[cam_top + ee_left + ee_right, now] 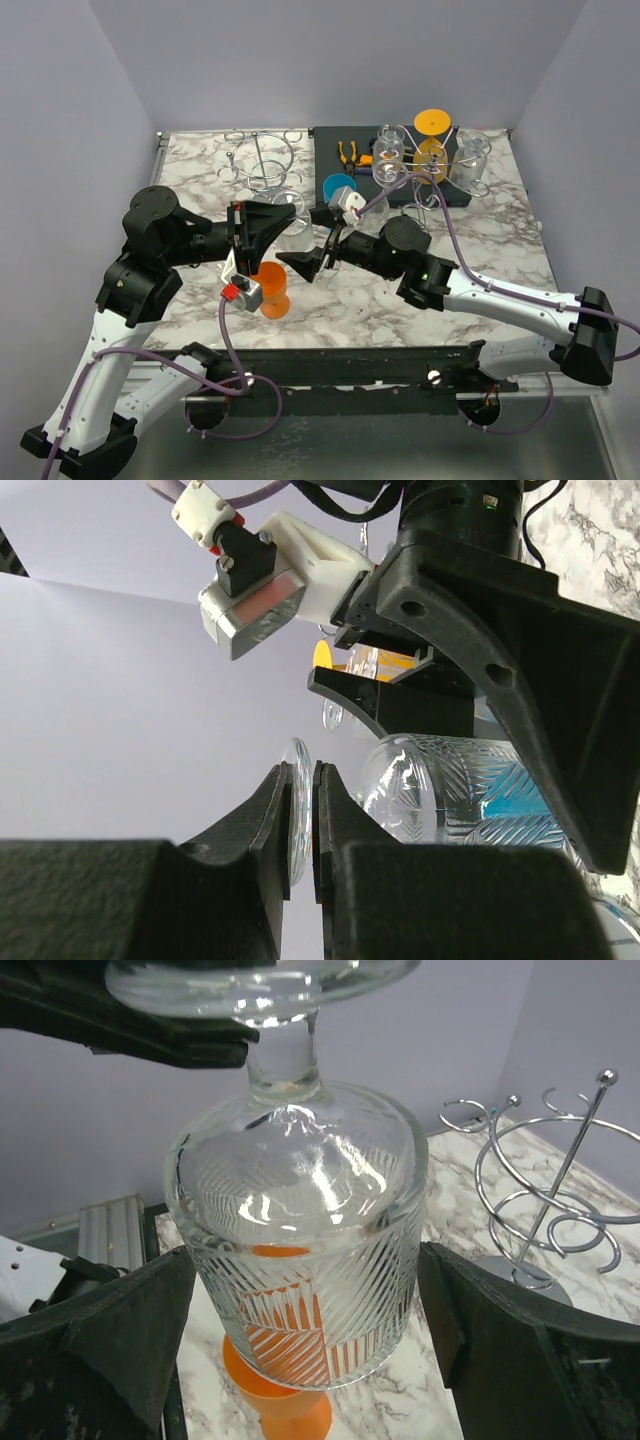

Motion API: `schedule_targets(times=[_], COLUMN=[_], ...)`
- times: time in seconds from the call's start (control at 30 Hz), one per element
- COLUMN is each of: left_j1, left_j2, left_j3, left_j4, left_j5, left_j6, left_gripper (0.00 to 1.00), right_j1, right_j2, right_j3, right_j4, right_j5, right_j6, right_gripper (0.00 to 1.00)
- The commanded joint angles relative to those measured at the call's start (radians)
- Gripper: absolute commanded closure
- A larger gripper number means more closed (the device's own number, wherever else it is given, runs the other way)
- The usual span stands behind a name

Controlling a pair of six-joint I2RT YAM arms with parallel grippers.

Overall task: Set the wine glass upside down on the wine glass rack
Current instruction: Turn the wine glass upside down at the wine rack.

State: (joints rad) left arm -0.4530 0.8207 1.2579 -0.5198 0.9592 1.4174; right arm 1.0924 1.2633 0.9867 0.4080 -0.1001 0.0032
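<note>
The clear cut-pattern wine glass (292, 232) hangs above the table, foot up and bowl down. My left gripper (301, 770) is shut on the edge of its round foot (297, 815), with the bowl (440, 790) just beyond my fingers. My right gripper (305, 1300) stands open around the bowl (300, 1210), one finger (110, 1330) on each side with a small gap to the glass. The foot (260, 985) shows at the top of that view. The empty chrome wine glass rack (262, 160) stands at the back left, also in the right wrist view as the rack (545, 1210).
An orange plastic glass (272, 290) stands on the marble right under the held glass. A black mat (330, 140) at the back holds a blue cup (340, 187), pliers (350, 152) and a second rack (430, 160) hung with clear and orange glasses.
</note>
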Motion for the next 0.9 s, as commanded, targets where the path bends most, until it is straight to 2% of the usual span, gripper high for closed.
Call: schedule_targets(times=[0.0,0.2,0.3,0.47,0.67,0.73,0.8,0.87], left_j1=[-0.001,-0.001,-0.001,-0.001,-0.001,-0.001,-0.001,-0.001], left_j2=[-0.018,-0.02,-0.016,-0.018,-0.023,-0.023,-0.024,-0.026], left_j3=[-0.001,-0.01,-0.005,0.003,0.001,0.003,0.004,0.003], left_j4=[0.066,0.066,0.069,0.072,0.077,0.082,0.085,0.087], left_j5=[0.066,0.065,0.063,0.061,0.057,0.055,0.053,0.05], left_j6=[0.045,0.047,0.051,0.045,0.044,0.045,0.043,0.044], left_gripper=[1.0,1.0,1.0,1.0,1.0,1.0,1.0,1.0], right_j1=[0.006,0.006,0.006,0.007,0.006,0.006,0.006,0.006], right_j2=[-0.008,-0.022,0.0,0.025,0.058,0.064,0.068,0.068], right_j3=[0.015,-0.051,-0.04,-0.034,-0.011,-0.008,-0.008,-0.009], right_j4=[0.124,0.246,0.236,0.234,0.226,0.224,0.226,0.233], right_j5=[-0.022,-0.032,-0.039,-0.04,-0.039,-0.028,-0.02,-0.02], right_j6=[0.007,0.019,0.028,0.035,0.032,0.036,0.043,0.048], right_gripper=[0.05,0.15,0.22,0.24,0.34,0.33,0.22,0.18])
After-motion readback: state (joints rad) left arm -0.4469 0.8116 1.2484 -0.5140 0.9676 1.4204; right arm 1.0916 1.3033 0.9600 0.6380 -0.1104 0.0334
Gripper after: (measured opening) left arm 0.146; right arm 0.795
